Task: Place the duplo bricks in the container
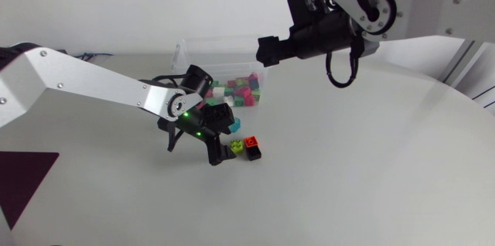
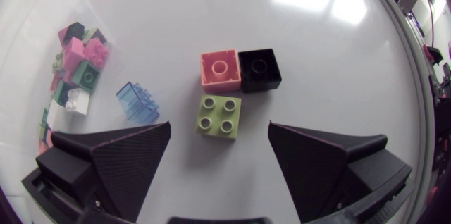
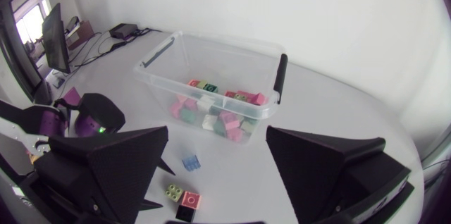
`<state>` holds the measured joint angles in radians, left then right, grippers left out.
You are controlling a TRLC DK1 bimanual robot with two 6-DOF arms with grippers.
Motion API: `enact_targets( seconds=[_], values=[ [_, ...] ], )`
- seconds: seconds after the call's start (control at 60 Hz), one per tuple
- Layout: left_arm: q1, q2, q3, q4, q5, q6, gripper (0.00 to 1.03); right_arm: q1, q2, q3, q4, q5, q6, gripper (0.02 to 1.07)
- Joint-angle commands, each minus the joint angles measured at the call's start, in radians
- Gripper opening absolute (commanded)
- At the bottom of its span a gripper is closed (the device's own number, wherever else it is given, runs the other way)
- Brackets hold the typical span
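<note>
Duplo bricks: four loose on the white tabletop, the rest in the container.

Loose set is at lower centre of the head frame, just in front of the container:
- lime-green 2x2 brick
- red brick
- black brick
- translucent blue brick

Red and black sit side by side, touching. Lime is just beside the red one, on the side nearer the left jaws; can't tell if those two touch. Blue lies tilted, apart from the trio, between it and the container.

Container is a clear, open-topped plastic box at upper centre of the head frame, with a black clip handle on one end. A pile of pink, green and white bricks is bunched at its right end in the head frame.

Left arm comes in from the left edge and reaches to frame centre. Left jaws are spread wide, pointing down over the loose bricks. Lime sits just ahead of the gap; nothing touches either finger. Green lights are lit on the wrist.

Right arm comes in from the upper right. Right jaws are spread wide and empty, held above the tabletop by the container's right end.

Dark purple triangular patch at lower left of the head frame.
</note>
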<state>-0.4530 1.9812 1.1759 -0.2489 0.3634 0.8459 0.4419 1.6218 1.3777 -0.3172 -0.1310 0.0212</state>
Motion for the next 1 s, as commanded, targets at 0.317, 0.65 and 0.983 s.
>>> enact_targets(
  seconds=[0.317,0.65,0.983],
  values=[
    [-0.006,0.103,0.099,-0.039,0.022,0.045,0.85,0.000,-0.102,-0.170,-0.008,-0.050,-0.009,1.02],
    [-0.009,0.119,0.108,-0.052,0.032,0.044,0.44,0.084,-0.091,-0.238,-0.115,-0.053,0.002,1.02],
    [-0.015,0.094,0.088,-0.096,0.068,0.045,0.20,0.121,0.081,-0.187,-0.229,0.013,0.002,1.02]
  ],
)
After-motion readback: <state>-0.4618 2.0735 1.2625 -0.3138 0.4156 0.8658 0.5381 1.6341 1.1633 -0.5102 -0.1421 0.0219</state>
